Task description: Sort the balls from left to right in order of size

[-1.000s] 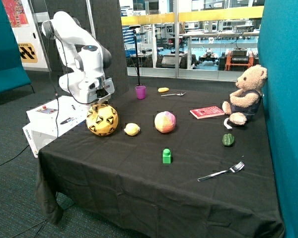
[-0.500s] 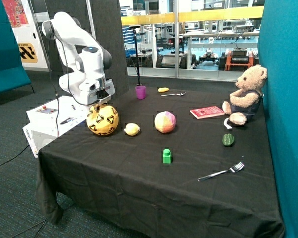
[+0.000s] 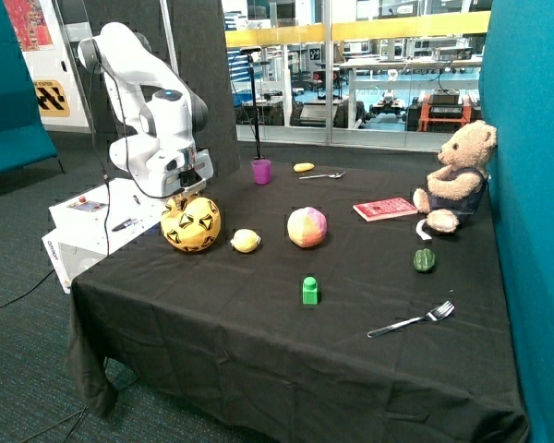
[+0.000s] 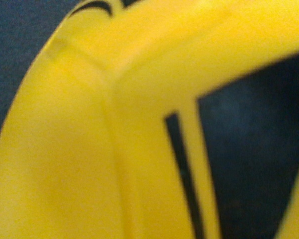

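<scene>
A black-draped table (image 3: 258,341) seen from the outside view, with a white robot arm (image 3: 148,101) bending down at its far left corner. Three balls sit in a row near the arm: the large yellow ball (image 3: 191,224) with black triangle marks at the left, the small yellow ball (image 3: 246,241) just beside it in the middle, and the pink-orange ball (image 3: 307,227) to the right. So the smallest ball lies between the two bigger ones.

The gripper (image 3: 186,191) sits directly above the large yellow ball, at or just touching its top. From this view the fingers are hidden against the arm and ball, so whether they are open or closed cannot be told.

The wrist view shows only what the outside view cannot: the large yellow ball's surface (image 4: 79,164) filling nearly the whole picture, with raised seams and black panels, and a sliver of dark cloth at one corner. No fingers appear in it.

Compared with a second ago, the gripper has shifted slightly, and the large ball sits a touch further towards the table's middle; the other two balls have not moved.
</scene>
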Action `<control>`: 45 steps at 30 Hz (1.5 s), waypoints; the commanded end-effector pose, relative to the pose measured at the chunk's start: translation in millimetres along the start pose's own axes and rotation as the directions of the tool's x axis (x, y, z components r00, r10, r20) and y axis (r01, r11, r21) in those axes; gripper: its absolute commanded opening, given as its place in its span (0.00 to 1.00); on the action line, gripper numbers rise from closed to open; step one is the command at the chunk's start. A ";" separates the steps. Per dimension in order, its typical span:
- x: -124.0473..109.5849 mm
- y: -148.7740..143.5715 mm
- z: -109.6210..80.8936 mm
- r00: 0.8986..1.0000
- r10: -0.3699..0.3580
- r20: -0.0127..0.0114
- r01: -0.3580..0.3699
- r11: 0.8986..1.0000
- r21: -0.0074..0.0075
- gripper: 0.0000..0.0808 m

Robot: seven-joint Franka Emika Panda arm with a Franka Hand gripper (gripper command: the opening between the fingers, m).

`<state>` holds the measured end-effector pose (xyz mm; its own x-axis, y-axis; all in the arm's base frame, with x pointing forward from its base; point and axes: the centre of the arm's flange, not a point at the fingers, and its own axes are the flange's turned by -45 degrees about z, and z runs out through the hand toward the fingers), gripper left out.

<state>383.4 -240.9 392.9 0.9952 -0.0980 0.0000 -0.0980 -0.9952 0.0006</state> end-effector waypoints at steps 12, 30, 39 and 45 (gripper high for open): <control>1.3 -3.0 0.9 1.000 -0.014 0.000 0.014 1.000 0.001 0.00; 11.6 -23.0 -43.2 0.997 -0.075 0.000 0.075 0.997 0.001 0.00; 22.0 -43.9 -59.6 0.993 -0.114 0.000 0.114 0.993 0.001 0.00; 33.2 -70.9 -64.7 0.981 -0.193 0.000 0.193 0.981 0.001 0.00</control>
<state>407.1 -201.9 443.9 0.9999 0.0147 0.0012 0.0147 -0.9999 0.0029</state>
